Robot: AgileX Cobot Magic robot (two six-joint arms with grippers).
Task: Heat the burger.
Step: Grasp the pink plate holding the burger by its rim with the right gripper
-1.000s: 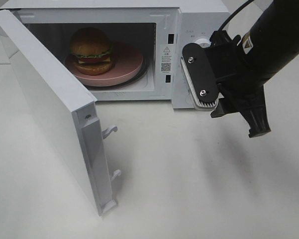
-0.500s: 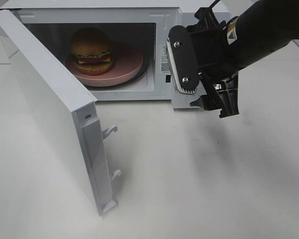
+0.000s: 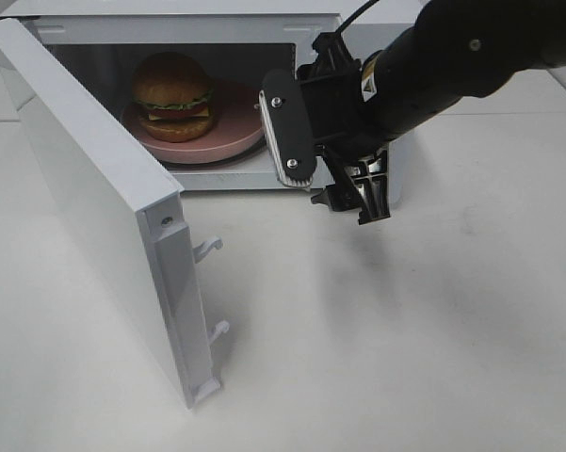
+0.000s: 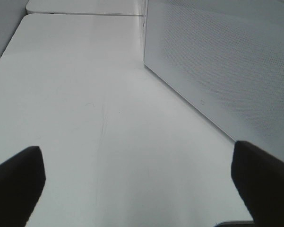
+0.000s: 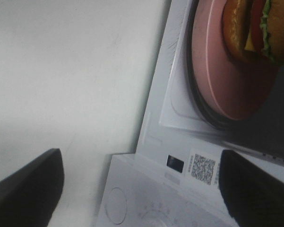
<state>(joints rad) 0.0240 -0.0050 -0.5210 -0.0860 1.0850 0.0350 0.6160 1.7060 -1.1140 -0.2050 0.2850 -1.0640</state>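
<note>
The burger (image 3: 173, 96) stands on a round pink plate (image 3: 234, 122) inside the open microwave (image 3: 169, 11). My right gripper (image 3: 325, 165) hangs open in front of the oven's right side, covering the control panel, with nothing between its fingers. Its wrist view shows the burger (image 5: 255, 28), the plate (image 5: 222, 75) and the panel with a QR sticker (image 5: 201, 168) beyond the open right gripper (image 5: 142, 189). My left gripper (image 4: 142, 189) is open over bare table, beside the outer face of the microwave door (image 4: 227, 71). It is outside the high view.
The microwave door (image 3: 94, 207) swings wide toward the front left, with latch hooks (image 3: 207, 250) on its edge. A round knob (image 5: 114, 205) sits on the control panel. White table (image 3: 405, 330) spreads in front and to the right.
My right arm has swung left from beside the control panel to the right edge of the oven opening. Its jaws have stayed open. The burger and door have not moved.
</note>
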